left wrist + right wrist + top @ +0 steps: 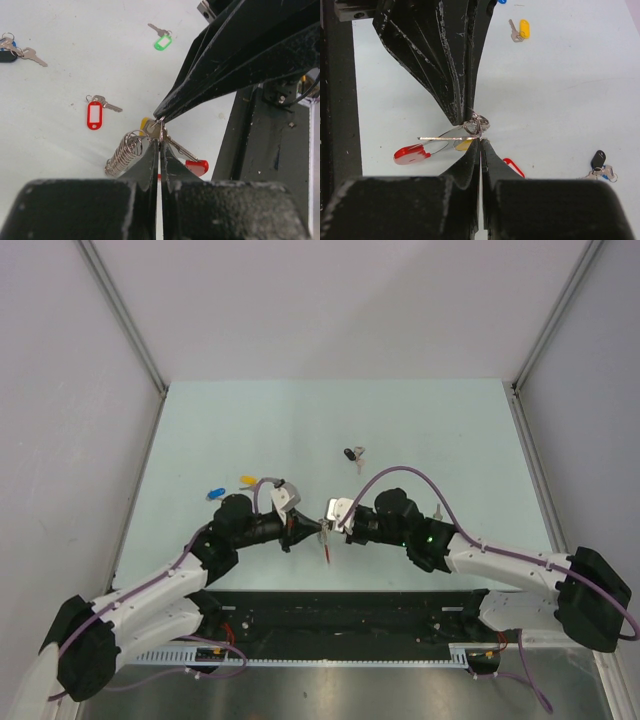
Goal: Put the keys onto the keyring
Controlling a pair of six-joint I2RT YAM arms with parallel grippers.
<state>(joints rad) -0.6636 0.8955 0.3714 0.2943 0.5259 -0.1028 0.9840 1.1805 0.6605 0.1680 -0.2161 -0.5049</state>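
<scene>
My left gripper (312, 529) and right gripper (331, 528) meet tip to tip above the near middle of the table. In the left wrist view the left gripper (160, 139) is shut on the keyring (122, 152), whose pale coiled part hangs left and whose red part (198, 167) hangs right. The right gripper (481, 141) is shut on the small wire ring of the key with the yellow tag (464, 145); its blade (445, 137) lies level. The right fingers (210, 85) reach in from the upper right. Whether the key is threaded on the keyring I cannot tell.
Loose keys lie on the table: red tag (94, 114), green tag (161, 42), black tag (351, 454), blue tag (214, 493), yellow tag (248, 480). The black base rail (350, 612) runs along the near edge. White walls enclose the table.
</scene>
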